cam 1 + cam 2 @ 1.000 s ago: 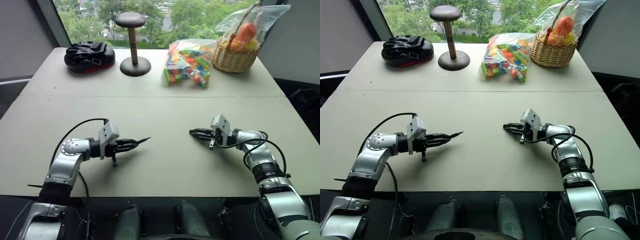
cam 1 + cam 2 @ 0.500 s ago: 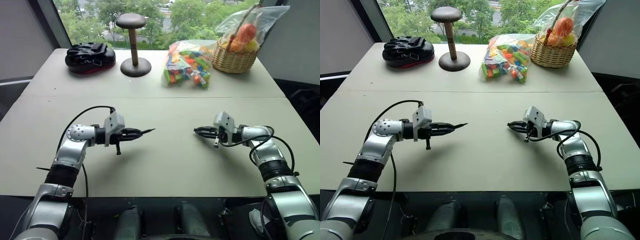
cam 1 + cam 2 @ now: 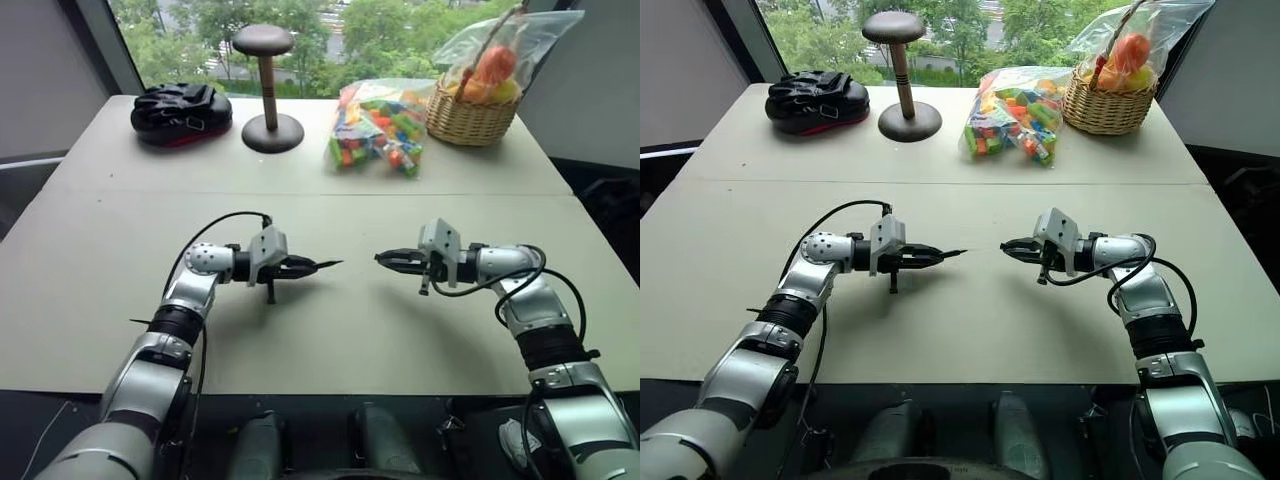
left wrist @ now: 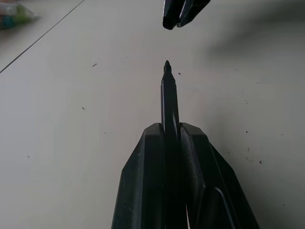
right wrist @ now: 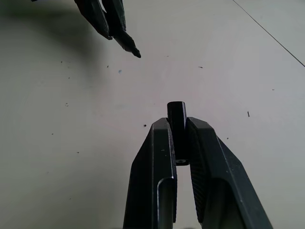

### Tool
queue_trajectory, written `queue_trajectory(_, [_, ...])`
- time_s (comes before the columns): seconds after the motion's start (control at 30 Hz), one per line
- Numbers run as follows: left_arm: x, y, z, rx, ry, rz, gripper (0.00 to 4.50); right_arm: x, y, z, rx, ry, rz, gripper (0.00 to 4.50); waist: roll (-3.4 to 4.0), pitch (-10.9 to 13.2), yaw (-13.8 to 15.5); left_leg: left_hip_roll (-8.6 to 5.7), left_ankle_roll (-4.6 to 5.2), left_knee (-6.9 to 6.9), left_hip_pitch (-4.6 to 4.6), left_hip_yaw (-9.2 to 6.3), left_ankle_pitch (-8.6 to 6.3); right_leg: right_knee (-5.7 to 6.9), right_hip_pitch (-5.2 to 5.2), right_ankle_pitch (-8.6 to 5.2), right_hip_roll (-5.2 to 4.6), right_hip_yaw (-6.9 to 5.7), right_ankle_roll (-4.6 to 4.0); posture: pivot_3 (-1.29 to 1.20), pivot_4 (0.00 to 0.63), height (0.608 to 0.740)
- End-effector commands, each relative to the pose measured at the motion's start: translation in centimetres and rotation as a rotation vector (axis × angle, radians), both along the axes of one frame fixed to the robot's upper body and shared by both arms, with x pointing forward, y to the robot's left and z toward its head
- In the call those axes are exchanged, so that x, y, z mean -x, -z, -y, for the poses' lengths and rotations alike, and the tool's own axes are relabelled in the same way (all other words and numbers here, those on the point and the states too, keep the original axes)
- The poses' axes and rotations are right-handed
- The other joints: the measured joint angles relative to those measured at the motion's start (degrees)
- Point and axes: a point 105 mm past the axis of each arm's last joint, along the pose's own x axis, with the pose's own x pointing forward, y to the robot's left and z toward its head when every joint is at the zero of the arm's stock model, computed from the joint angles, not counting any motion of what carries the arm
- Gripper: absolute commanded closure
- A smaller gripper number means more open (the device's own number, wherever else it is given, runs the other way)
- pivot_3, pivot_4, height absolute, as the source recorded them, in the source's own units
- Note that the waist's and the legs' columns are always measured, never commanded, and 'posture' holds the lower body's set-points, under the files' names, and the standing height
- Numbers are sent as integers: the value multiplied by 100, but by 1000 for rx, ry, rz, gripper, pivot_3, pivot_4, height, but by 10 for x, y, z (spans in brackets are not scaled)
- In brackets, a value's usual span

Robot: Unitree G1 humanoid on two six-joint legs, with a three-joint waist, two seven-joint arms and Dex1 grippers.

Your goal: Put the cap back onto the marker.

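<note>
My left gripper [image 3: 303, 267] hovers above the table's middle, shut on the marker [image 4: 169, 93], a thin black stick. The marker's pointed tip [image 3: 335, 264] juts out towards the right arm. Facing it, my right gripper [image 3: 386, 258] is shut on the cap [image 5: 177, 118], a short black cylinder that sticks out between its fingers. A small gap separates the marker tip from the cap, and the two are roughly in line. In the right wrist view the left gripper [image 5: 106, 19] and the marker tip [image 5: 129, 46] show beyond the cap.
Along the far edge of the grey table [image 3: 330, 340] stand a black padded glove [image 3: 181, 112], a brown wooden stand [image 3: 267, 85], a bag of colourful blocks [image 3: 378, 125] and a wicker basket of fruit [image 3: 470, 110]. A seam crosses the table behind the grippers.
My left gripper has carried the marker rightwards towards the centre. The right gripper has risen a little with the cap, so the gap between tip and cap has narrowed.
</note>
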Motion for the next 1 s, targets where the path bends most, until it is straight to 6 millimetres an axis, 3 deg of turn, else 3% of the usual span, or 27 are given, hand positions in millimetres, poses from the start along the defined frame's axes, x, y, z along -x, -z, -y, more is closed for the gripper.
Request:
queue_trajectory(0.03, [-2,-10,10,18,21,49,4500,3,-12,-5,-18,-18,45,4479,0,0,-4,0,1,0,-2,0,-1,-1,-1,0,0,0,0,0,150,740])
queue_trajectory(0.3, [0,-8,21,28,50,44,4500,7,-10,-9,-15,-29,36,4479,0,0,-1,1,2,9,-65,-4,-1,5,-62,2,8,-3,4,0,150,740])
queue_trajectory(1.0, [4,-3,35,18,100,40,4500,13,-9,-22,-35,-49,36,4479,0,0,3,4,3,8,-71,-9,-1,0,-67,2,17,-8,4,0,150,740])
